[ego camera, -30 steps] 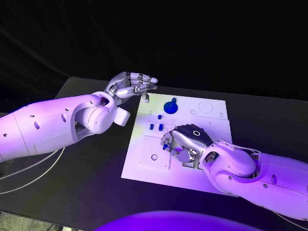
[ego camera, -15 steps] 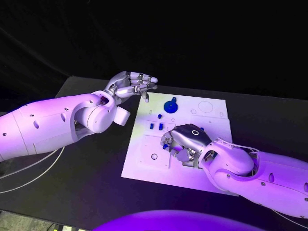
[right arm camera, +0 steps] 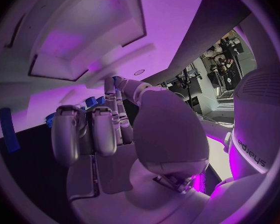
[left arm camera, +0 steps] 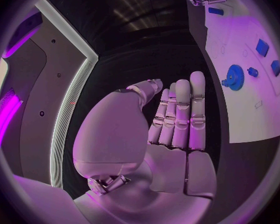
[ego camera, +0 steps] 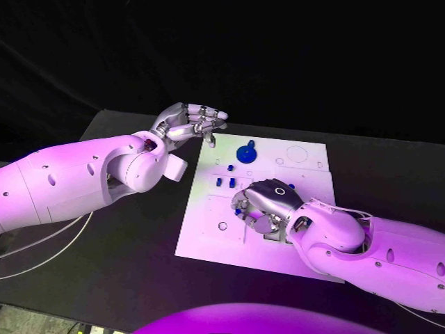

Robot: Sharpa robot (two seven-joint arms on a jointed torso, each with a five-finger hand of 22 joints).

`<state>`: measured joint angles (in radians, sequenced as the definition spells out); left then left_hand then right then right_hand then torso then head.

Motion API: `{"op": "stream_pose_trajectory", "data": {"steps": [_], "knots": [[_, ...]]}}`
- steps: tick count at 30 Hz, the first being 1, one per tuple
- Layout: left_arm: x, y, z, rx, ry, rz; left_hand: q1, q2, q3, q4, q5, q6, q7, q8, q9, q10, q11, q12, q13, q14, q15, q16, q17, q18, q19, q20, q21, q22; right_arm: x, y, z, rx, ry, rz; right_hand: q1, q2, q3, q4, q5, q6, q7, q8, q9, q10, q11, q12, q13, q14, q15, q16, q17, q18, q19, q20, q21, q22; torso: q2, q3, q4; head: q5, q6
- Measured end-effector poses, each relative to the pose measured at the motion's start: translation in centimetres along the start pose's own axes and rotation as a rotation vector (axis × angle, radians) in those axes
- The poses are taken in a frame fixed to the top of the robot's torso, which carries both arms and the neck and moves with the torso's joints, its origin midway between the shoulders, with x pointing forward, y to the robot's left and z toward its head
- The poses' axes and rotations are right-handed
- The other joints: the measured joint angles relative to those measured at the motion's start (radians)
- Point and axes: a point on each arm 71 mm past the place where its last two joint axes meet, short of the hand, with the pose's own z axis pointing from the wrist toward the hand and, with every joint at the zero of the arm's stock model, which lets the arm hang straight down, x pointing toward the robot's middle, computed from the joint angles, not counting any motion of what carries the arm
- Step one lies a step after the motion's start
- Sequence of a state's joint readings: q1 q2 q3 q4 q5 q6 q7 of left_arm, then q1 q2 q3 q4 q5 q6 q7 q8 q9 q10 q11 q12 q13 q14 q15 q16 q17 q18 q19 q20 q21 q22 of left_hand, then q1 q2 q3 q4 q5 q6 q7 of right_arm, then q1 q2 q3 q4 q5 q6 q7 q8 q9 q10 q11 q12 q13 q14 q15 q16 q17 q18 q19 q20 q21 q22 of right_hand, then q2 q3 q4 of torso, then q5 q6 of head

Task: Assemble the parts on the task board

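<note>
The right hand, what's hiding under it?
Under the right hand lies the white task board, and a small blue part peeks out by its fingers. Anything more beneath the palm is covered.

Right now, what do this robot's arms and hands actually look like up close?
Both arms are bulky, smooth white shells with rounded joints and small dark dots along them. The left arm trails thin pale cables underneath. Each ends in a silver metal hand, the left hand and the right hand, with segmented, jointed fingers. The right arm's shell carries dark lettering.
</note>
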<state>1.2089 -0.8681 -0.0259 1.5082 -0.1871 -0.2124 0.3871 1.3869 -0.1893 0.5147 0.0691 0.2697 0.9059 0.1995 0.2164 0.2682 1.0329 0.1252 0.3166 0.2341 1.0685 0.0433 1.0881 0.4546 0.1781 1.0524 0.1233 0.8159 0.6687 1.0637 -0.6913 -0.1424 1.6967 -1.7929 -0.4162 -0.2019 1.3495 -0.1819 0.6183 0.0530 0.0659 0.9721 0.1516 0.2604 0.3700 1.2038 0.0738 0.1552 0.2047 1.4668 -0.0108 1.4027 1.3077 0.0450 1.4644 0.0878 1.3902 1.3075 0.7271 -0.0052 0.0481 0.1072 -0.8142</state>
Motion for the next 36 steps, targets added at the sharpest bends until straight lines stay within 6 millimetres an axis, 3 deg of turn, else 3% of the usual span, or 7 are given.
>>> {"op": "stream_pose_trajectory", "data": {"steps": [4,14,21,28,30,33,36], "knots": [[0.0,0.0,0.0,-0.001,0.000,0.000,0.000,0.000,0.000,0.000,0.000,0.000,0.000,0.000,0.000,0.000,0.000,0.000,0.000,0.000,0.000,0.000,0.000,0.000,0.000,0.000,0.000,0.000,0.0,-0.1,-0.3,0.000,-0.003,0.003,-0.030,-0.030,-0.016,0.016,-0.006,-0.059,0.000,-0.041,-0.018,-0.042,0.008,-0.031,-0.010,-0.002,0.006,0.000,0.000,0.000,0.001,0.007,-0.019,0.000,0.000,-0.0001,0.0003,-0.002,0.001],[-0.1,0.0,-0.1,-0.005,0.000,0.000,0.005,0.005,0.000,0.000,0.000,0.000,0.000,0.000,0.000,-0.004,-0.004,0.006,0.001,0.000,0.000,0.004,-0.001,0.000,0.000,0.000,0.000,-0.001,-0.8,-0.8,-1.7,0.025,-0.056,0.015,-0.039,-0.039,-0.020,0.020,-0.006,-0.074,0.000,-0.050,-0.022,-0.050,0.014,-0.037,-0.009,-0.002,0.005,0.000,0.000,0.000,0.000,0.007,-0.026,0.000,-0.001,-0.0008,0.0004,-0.010,0.008],[-0.2,0.0,-0.1,-0.008,0.002,-0.001,0.005,0.005,0.000,0.000,0.000,0.000,0.000,0.000,-0.001,-0.004,-0.004,0.006,0.001,0.000,0.000,0.004,-0.001,0.000,0.000,0.000,0.000,-0.001,-4.3,-2.0,-3.7,0.046,-0.143,0.007,-0.039,-0.039,-0.020,0.020,-0.002,-0.074,0.000,-0.050,-0.022,-0.050,0.014,-0.037,-0.007,-0.002,0.005,0.000,0.000,0.000,0.000,0.007,-0.026,0.000,-0.001,-0.0008,0.0003,-0.022,0.016],[-0.2,0.1,-0.1,-0.009,0.005,-0.002,0.005,0.005,0.000,0.000,0.000,0.000,0.000,0.000,-0.001,-0.004,-0.004,0.009,0.001,0.000,0.000,0.004,-0.001,0.000,0.000,0.000,0.000,-0.001,-8.6,-5.5,-5.4,0.134,-0.188,-0.032,-0.043,-0.058,-0.038,0.038,-0.002,-0.061,0.006,-0.053,-0.020,-0.107,0.024,-0.061,-0.021,0.000,0.019,-0.006,0.000,0.001,-0.005,0.020,-0.106,0.001,-0.002,-0.0019,-0.0013,-0.052,0.030],[-0.2,0.1,-0.1,-0.009,0.006,-0.002,0.005,0.005,0.000,0.000,0.000,0.000,0.000,0.000,-0.001,-0.004,-0.004,0.012,0.003,0.000,0.000,0.004,-0.001,0.000,0.000,0.000,0.000,-0.001,-9.3,-6.7,-5.9,0.166,-0.175,-0.041,-0.042,-0.059,-0.066,0.044,-0.002,-0.071,0.004,-0.065,-0.024,-0.141,0.027,-0.076,-0.032,-0.001,0.020,-0.025,-0.001,0.019,-0.019,0.029,-0.161,0.001,-0.002,-0.0019,-0.0012,-0.060,0.034],[-0.1,0.1,-0.1,-0.009,0.007,-0.002,0.005,0.005,0.000,0.000,0.000,0.000,0.000,0.000,-0.001,-0.004,-0.004,0.012,0.003,0.000,0.000,0.004,-0.001,0.000,0.000,0.000,0.000,-0.001,-9.6,-8.0,-6.3,0.202,-0.137,-0.052,-0.013,-0.051,-0.171,0.065,0.013,-0.081,-0.006,-0.080,-0.029,-0.182,0.034,-0.079,-0.051,0.000,0.029,-0.076,-0.060,0.040,-0.056,0.034,-0.271,0.001,-0.002,-0.0019,-0.0009,-0.068,0.040],[-0.1,0.1,-0.1,-0.009,0.007,-0.002,0.005,0.005,0.000,0.000,0.000,0.000,0.000,0.000,-0.001,-0.004,-0.004,0.012,0.003,0.000,0.000,0.004,-0.001,0.000,0.000,0.000,0.000,-0.001,-9.4,-8.7,-6.5,0.220,-0.086,-0.059,0.020,-0.036,-0.232,0.081,0.014,-0.081,-0.006,-0.080,-0.032,-0.195,0.037,-0.079,-0.060,0.000,0.029,-0.083,-0.074,0.040,-0.058,0.036,-0.285,0.001,-0.002,-0.0010,-0.0008,-0.075,0.043]]}}
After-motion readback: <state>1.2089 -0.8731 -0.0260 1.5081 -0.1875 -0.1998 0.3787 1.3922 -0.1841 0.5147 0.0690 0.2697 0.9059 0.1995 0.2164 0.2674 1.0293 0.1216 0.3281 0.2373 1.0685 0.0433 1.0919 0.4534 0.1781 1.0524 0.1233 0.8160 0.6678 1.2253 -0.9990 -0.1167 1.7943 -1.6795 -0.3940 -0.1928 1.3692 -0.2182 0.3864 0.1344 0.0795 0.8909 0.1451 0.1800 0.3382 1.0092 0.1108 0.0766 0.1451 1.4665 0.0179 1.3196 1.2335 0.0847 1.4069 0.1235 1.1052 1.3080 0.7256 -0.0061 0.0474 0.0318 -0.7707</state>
